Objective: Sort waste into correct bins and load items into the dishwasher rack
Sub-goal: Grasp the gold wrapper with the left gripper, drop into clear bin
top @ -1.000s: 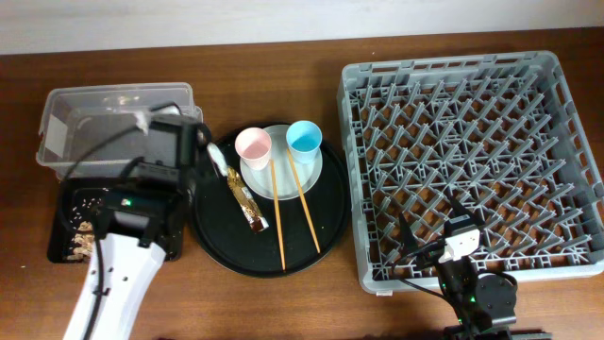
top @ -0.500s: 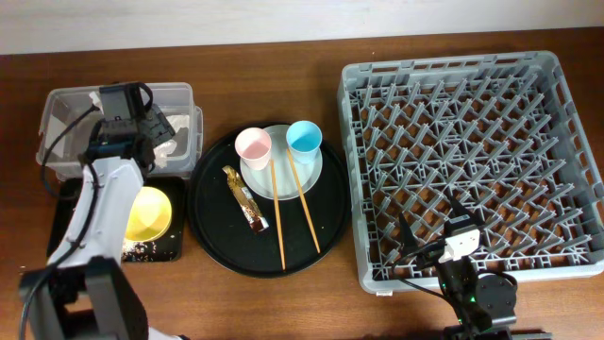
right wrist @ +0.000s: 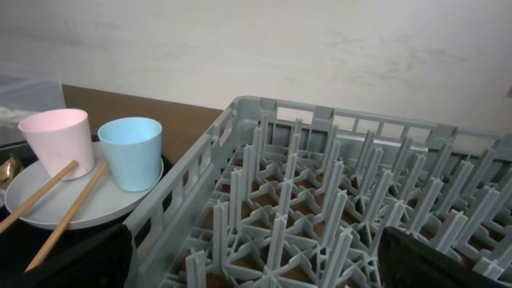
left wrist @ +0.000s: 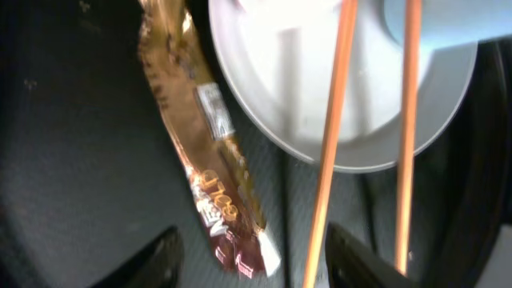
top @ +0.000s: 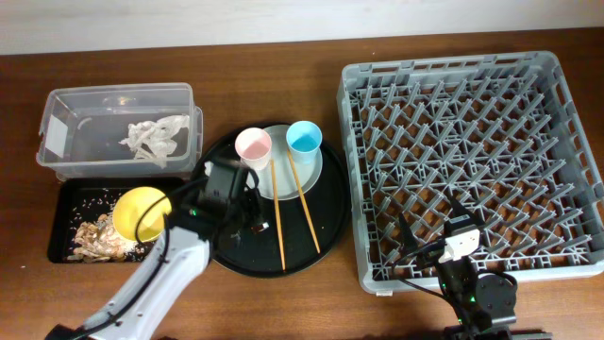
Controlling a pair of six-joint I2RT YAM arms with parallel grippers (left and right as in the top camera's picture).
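Right gripper (top: 434,229) sits at the near edge of the grey rack (top: 472,113), fingers spread. Left gripper (left wrist: 256,260) hangs over the round black tray (top: 330,212), fingers (left wrist: 156,256) apart and clear on either side of the near end of the wrapper (left wrist: 210,172), which is crinkled brown-gold foil with its long axis near-far, slanting far-left to near-right. The shallow black tray (top: 64,203) to the left holds the yellow bowl (top: 140,210) plus food scraps (top: 94,236) and rice. Chopsticks (top: 304,208) lie near-far, far ends on the plate (top: 311,172) with the pink cup (top: 253,146) and blue cup (top: 304,139), and the clear tub (top: 57,132) far left holds the crumpled white napkin (top: 156,137).
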